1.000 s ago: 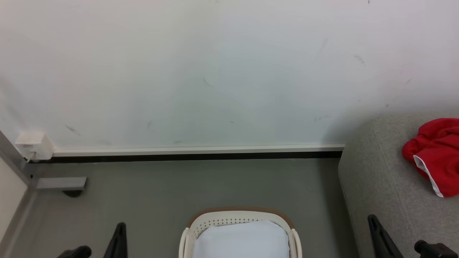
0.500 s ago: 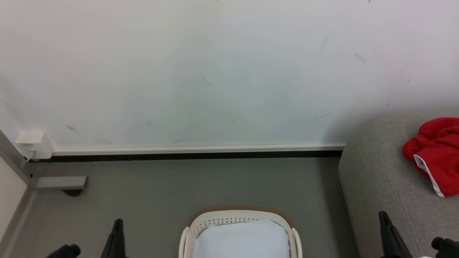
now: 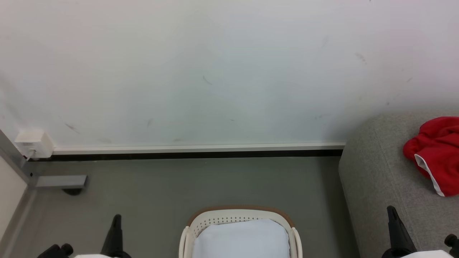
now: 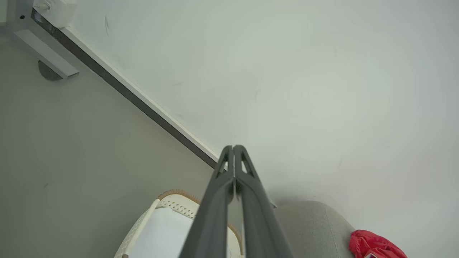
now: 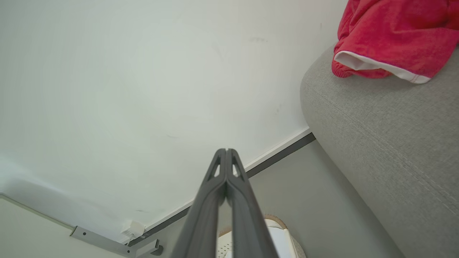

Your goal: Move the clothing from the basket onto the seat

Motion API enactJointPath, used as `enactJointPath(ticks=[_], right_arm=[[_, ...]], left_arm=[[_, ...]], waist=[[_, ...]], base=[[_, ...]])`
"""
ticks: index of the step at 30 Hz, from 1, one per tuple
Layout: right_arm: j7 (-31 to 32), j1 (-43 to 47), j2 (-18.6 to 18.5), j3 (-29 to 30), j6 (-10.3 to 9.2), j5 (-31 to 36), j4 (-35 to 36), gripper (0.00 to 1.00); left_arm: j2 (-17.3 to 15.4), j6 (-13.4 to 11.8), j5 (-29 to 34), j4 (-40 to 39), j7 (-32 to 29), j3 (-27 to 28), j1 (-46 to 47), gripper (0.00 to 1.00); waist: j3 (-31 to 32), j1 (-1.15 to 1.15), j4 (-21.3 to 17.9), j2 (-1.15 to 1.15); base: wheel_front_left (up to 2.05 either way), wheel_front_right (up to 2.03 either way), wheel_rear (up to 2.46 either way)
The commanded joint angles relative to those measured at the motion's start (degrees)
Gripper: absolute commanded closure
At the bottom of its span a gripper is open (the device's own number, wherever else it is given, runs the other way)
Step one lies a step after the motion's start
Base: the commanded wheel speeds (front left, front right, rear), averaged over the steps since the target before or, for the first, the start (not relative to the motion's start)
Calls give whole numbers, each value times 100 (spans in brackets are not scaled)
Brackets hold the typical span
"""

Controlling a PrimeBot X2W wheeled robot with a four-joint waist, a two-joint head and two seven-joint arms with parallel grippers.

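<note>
The red clothing [image 3: 439, 154] with its white trim lies crumpled on the grey seat [image 3: 380, 179] at the right, also seen as clothing [image 5: 391, 32] on the seat [image 5: 387, 143] and clothing [image 4: 376, 247]. The cream basket [image 3: 236, 218] with a brown rim stands on the floor at bottom centre, a pale blue-white cloth [image 3: 241, 240] inside it. My left gripper [image 3: 116, 219] is low at the left, shut and holding nothing, as the left wrist view of that gripper [image 4: 233, 147] confirms. My right gripper [image 3: 391, 209] is low at the right beside the seat, shut and holding nothing [image 5: 226, 150].
A white wall [image 3: 215, 71] with a dark skirting strip [image 3: 186, 156] runs behind the grey floor [image 3: 179, 186]. A white socket box [image 3: 34, 145] and a grey metal bracket [image 3: 59, 182] sit at the far left corner.
Both grippers have moved slightly up from the bottom edge, the right one also shifting rightward along the seat. The clothing, basket and cloth have not moved.
</note>
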State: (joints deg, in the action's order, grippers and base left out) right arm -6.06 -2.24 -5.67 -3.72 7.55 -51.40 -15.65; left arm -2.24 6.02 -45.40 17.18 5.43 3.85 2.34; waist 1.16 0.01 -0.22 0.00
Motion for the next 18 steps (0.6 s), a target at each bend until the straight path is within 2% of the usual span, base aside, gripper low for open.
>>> enactJointPath(ticks=[1, 18], right_arm=[[53, -138, -13, 64, -4, -247, 87, 100], [355, -211, 45, 298, -5, -1303, 113, 100]], left_arm=[[-48, 21, -294, -102, -57, 49, 152, 100], [-59, 60, -1473, -164, -367, 108, 227, 100]], waist=[[-3, 0, 1, 0], [-30, 0, 5, 0]], base=[[0, 0, 0], [0, 0, 0]])
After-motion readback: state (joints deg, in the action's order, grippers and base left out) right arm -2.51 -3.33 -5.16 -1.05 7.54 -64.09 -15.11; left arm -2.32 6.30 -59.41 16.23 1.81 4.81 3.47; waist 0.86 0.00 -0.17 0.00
